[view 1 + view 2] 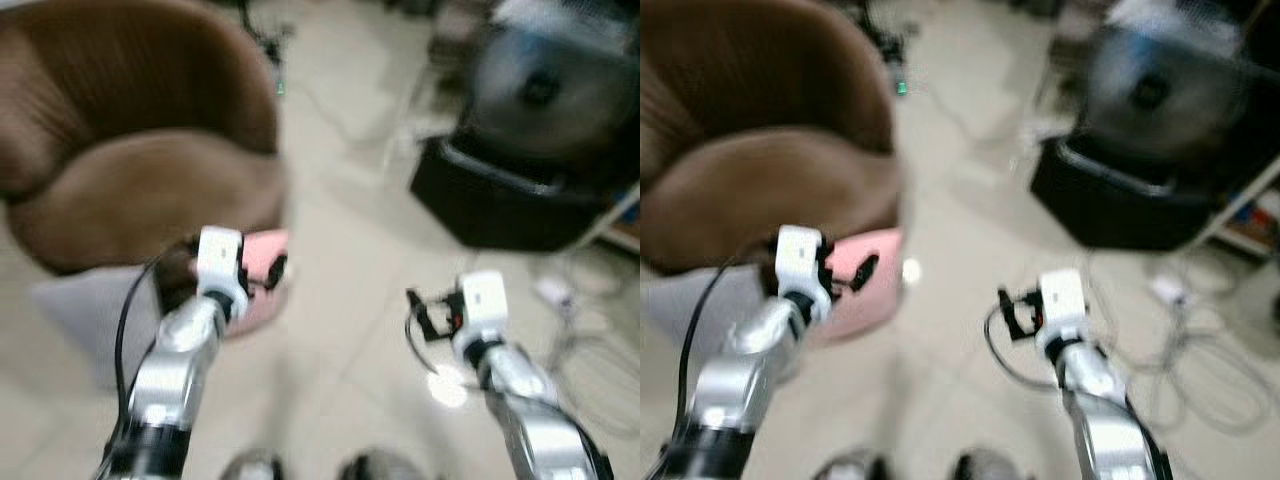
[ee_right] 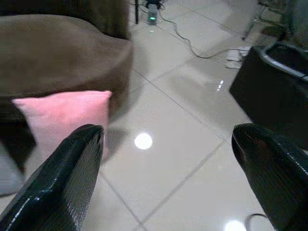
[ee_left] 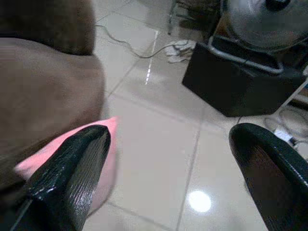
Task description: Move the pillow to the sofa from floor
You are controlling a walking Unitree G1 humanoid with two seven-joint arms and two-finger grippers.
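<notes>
Pillow on the floor, both arms out, nothing gripped yet.

Pink pillow [image 2: 65, 118] stands on edge on the pale tiled floor [image 1: 340, 330], leaning against the base of the brown sofa [image 1: 140, 190], with a grey cushion [image 1: 85, 315] beside it. It lies just ahead of the left tool [image 1: 262, 272], whose fingers [image 3: 72, 168] are spread wide with nothing between them, so the left arm is clearly the nearer one. The right tool [image 1: 425, 312] hangs well off to the pillow's right over bare tile, fingers likewise apart and empty. My read: the left arm goes forward and down for the pillow, with the sofa seat directly behind it. A black box carrying a fan [image 1: 520, 190] and loose cables sit to the right. No readable writing anywhere; the head views are blurred.
</notes>
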